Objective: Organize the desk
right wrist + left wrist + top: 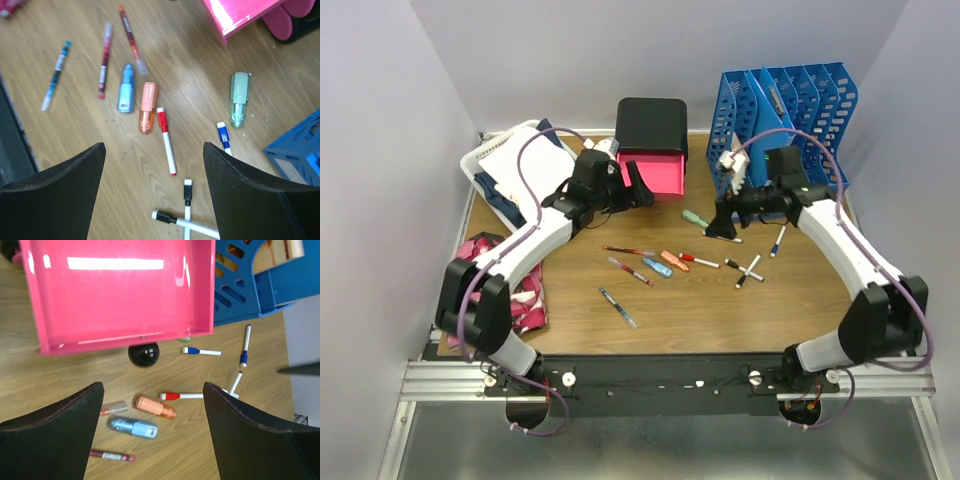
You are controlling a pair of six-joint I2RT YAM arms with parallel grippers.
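The wood-grain desk (720,310) holds scattered pens. An orange highlighter (674,261), a blue highlighter (656,267), a red marker (699,260), a green highlighter (695,218), crossed black markers (748,270) and thin pens (630,271) lie mid-desk. My left gripper (635,185) is open and empty, hovering in front of the open pink drawer (120,295); the orange highlighter (155,407) lies below its jaws (153,390). My right gripper (723,222) is open and empty above the red marker (166,140) and the black markers (186,222).
A black drawer unit (652,125) stands at the back centre. A blue file rack (790,110) stands at the back right. A white basket with folded cloths and a pink pile (510,290) sit along the left edge. A teal pen (617,307) lies nearer the front.
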